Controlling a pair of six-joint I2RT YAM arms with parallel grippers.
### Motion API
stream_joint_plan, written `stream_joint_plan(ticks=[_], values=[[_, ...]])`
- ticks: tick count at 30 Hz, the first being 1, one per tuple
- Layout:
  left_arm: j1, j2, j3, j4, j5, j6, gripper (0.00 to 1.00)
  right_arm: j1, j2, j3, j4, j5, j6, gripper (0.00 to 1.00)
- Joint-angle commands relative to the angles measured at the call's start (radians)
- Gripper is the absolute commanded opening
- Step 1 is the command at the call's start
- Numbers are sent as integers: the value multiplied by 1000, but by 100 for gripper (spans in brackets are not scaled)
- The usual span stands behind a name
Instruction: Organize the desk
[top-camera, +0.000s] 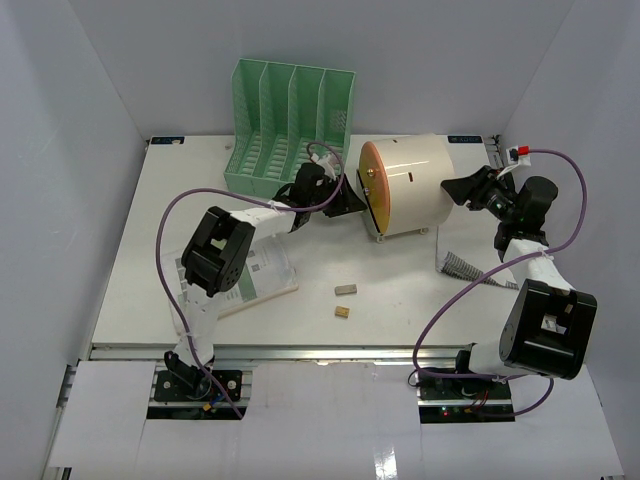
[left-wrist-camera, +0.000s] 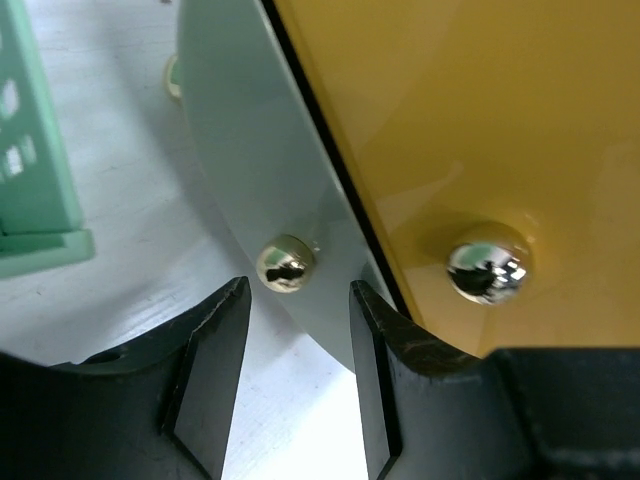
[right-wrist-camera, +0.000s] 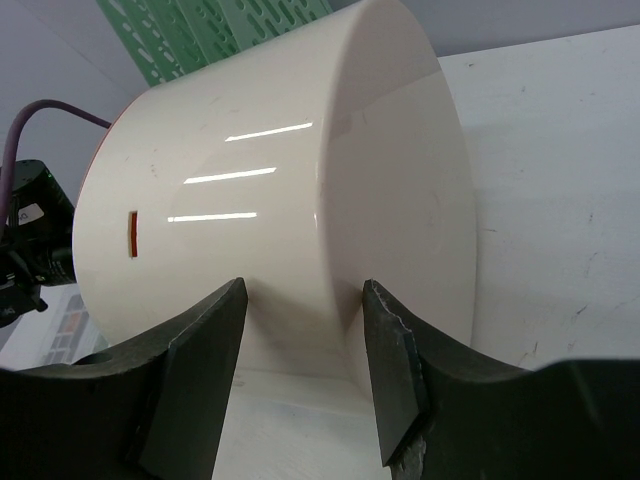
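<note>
The desk (top-camera: 400, 320) is spanning the whole floor of the white-walled enclosure, and being stiff, fixed and smooth it is offering nothing to grasp, so I judge the hold belongs on what is sitting on it. Near the far edge, beside the green file rack (top-camera: 290, 125), the cream drawer box (top-camera: 410, 185) is standing on its small feet. The left gripper (left-wrist-camera: 300, 300) is hovering, fingers apart, just short of a small brass knob (left-wrist-camera: 286, 263), while the right gripper (right-wrist-camera: 305, 300) is waiting, about half open, behind the glossy, likely slippery shell
</note>
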Motion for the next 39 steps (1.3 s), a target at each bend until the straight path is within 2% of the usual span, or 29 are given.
stream_joint_plan(ticks=[1, 10, 20, 27, 34, 37, 39], values=[[16, -3, 39, -13, 15, 12, 55, 0, -22, -9, -11, -49, -12, 56], [23, 76, 106, -17, 77, -2, 55, -1, -19, -9, -12, -49, -15, 57], [25, 95, 79, 32, 136, -29, 54, -4, -12, -8, -12, -49, -19, 57], [23, 107, 80, 72, 170, -73, 43, -6, -10, -8, -14, -45, -23, 56], [25, 93, 60, 89, 164, -75, 27, -8, -8, -9, -15, -41, -27, 56], [25, 64, 33, 99, 162, -66, 15, -15, -9, -9, -15, -38, -31, 56], [23, 40, -4, 103, 157, -51, 14, -23, -11, -9, -20, -35, -35, 56]])
